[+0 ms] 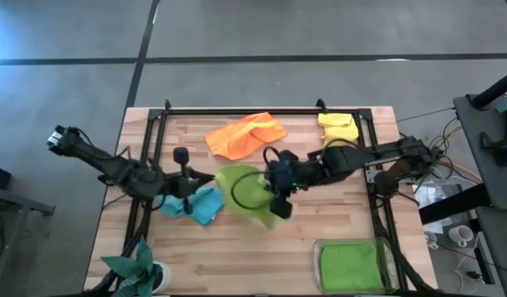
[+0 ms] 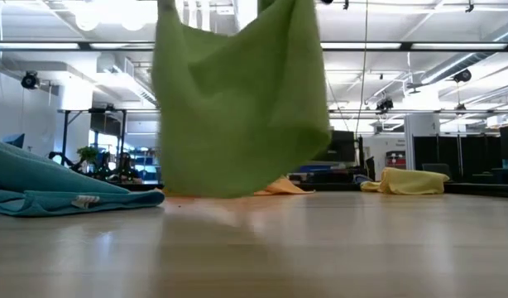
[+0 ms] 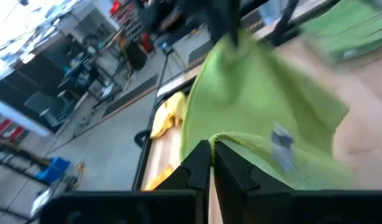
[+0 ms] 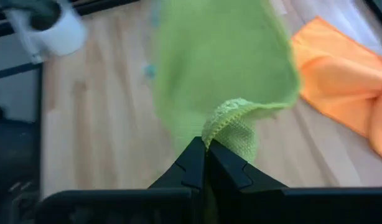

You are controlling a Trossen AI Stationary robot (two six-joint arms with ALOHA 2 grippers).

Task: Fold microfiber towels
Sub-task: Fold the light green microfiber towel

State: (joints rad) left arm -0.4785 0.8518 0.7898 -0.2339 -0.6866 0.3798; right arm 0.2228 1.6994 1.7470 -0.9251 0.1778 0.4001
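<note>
**Operator:** One towel is in hand at present: the yellow-green towel point(image 1: 247, 191), lifted over the middle of the table point(image 1: 319, 247). Status?

**Technician:** Both grippers pinch it. The left gripper point(image 3: 212, 152) has its fingers pressed together on a hemmed edge; the right gripper point(image 4: 203, 152) is likewise clamped on a bunched corner. In the low view the cloth hangs as a sheet, its lower edge at or just above the tabletop; contact cannot be confirmed from that angle.

**Operator:** Is any fold made in it?

**Technician:** None is visible. It hangs spread and loose between the two grips, so I judge this step to be the lift before laying it flat.

**Operator:** Completed items?

**Technician:** Probably one. A green towel point(image 1: 350, 262) lies flat and squared in the clear plastic tray point(image 1: 384, 247) at the table's near right corner. I take that as finished and stowed.

**Operator:** Remaining items?

**Technician:** Three besides the one held. The light blue towel point(image 1: 197, 203) lies crumpled just beside the left gripper. The orange towel point(image 1: 245, 134) lies rumpled near the far edge, centre. The yellow towel point(image 1: 338, 126) sits bunched at the far right. All three appear unfolded.

**Operator:** Overall progress?

**Technician:** Early: roughly one of five done, by my estimate.
</note>
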